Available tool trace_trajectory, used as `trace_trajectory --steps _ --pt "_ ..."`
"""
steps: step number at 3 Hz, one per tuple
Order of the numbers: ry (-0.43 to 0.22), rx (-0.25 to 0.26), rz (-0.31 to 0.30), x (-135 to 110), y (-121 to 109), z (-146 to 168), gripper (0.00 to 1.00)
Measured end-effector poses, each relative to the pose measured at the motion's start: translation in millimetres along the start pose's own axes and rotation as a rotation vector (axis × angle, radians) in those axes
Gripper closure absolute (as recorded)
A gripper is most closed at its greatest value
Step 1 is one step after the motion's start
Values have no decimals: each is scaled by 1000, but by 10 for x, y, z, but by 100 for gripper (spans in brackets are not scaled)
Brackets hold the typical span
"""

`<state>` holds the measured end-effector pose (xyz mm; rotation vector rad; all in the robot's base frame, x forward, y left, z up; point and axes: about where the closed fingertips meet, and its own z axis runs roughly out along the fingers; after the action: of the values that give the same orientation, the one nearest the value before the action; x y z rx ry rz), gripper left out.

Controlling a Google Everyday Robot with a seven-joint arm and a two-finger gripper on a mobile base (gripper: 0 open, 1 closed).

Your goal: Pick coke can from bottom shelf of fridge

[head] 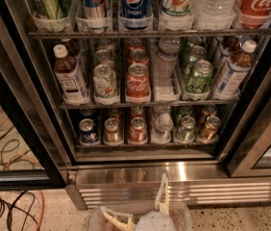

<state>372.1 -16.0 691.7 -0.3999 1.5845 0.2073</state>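
Note:
The fridge (10, 105) stands in front of me with its doorway open. On the bottom shelf (145, 154) a row of drinks stands in white lanes. The coke can (137, 130), red with a silver top, is in the middle lane, between a gold-brown can (112, 130) and a clear bottle (162, 128). My gripper (140, 208) is at the bottom edge of the view, low in front of the ribbed steel base (212, 191), well below and in front of the can. Its two pale fingers are spread apart and hold nothing.
A blue-and-silver can (88, 131) is at the shelf's left; a green can (186, 129) and a gold can (208, 128) are at its right. A larger Coke can (137, 83) stands on the shelf above. Cables (10, 211) lie on the floor at left. A glass door (265, 143) stands at right.

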Motion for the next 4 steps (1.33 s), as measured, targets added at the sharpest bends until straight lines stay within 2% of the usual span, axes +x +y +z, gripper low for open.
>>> trace_trajectory --steps 1,2,3,4 --pt "0 0 0 1 2 -1 0" --pt "-10 20 1 116 -5 178 0" --pt "11 59 12 399 -37 556 0" --pt "-2 32 3 368 103 612 0"
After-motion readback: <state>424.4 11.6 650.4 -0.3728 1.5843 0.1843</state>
